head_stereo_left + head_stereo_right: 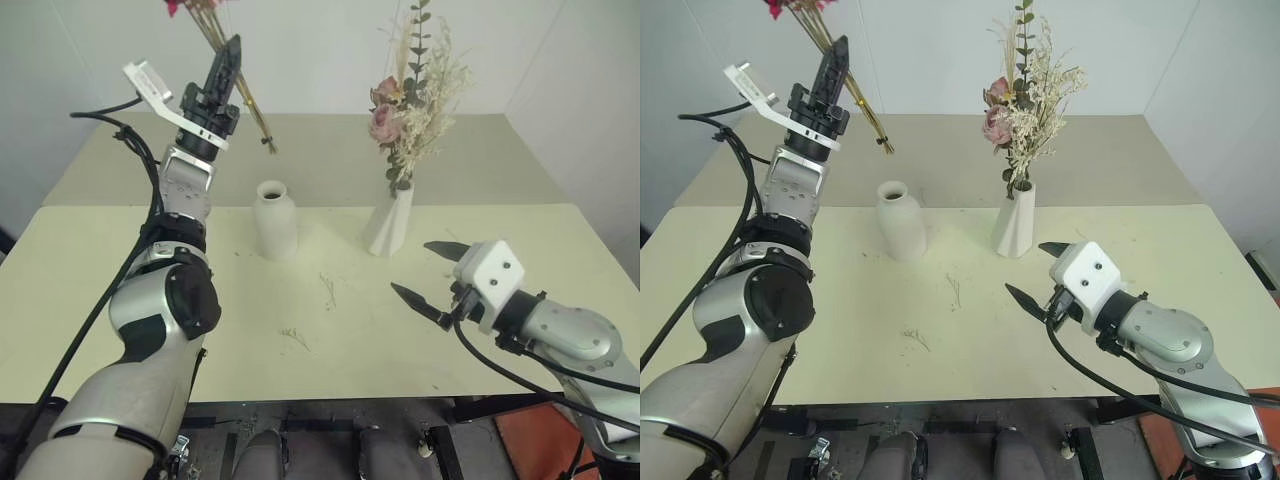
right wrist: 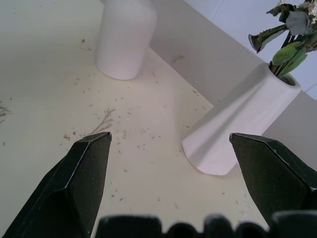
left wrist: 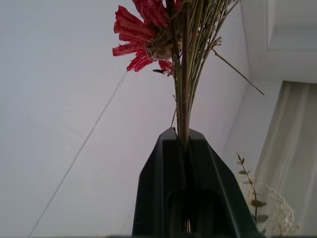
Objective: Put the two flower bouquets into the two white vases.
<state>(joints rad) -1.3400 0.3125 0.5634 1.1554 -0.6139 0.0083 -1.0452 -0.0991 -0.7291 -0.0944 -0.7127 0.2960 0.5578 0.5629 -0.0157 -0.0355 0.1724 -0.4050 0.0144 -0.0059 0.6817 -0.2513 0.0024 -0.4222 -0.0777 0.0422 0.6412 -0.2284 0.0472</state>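
The left gripper point(image 1: 232, 50) is raised well above the worktop point(image 1: 120, 300), its jaws pinched tight on the stems of the dried bouquet point(image 1: 245, 115). It grips the bundle partway along, so the stalk ends slant down towards five o'clock and hang in the air above and behind the round vase point(image 1: 275, 220), apart from its mouth. That tilt reads as a lead-in for threading the stems into the short neck; judged from here, the bundle must still be swung nearer upright and lowered before it can go in.

The rose bouquet point(image 1: 410, 110) already stands in the cone vase point(image 1: 390, 222), at three o'clock from the round vase and near it, so half the task looks done. The right gripper point(image 1: 432, 282) hovers low over the worktop at five o'clock from the cone vase, jaws spread wide and holding nothing, probably parked out of the way or ready to steady a vase.

Most of the dried bouquet's head is cut off by the top edge of the head views; the left wrist view shows a red-magenta flower point(image 3: 141, 34) and thin stalks rising out of the jaws, but not the wispy tips. The inside of the round vase cannot be seen. Tiny twig scraps point(image 1: 328, 290) dot the worktop between the vases and the robot.
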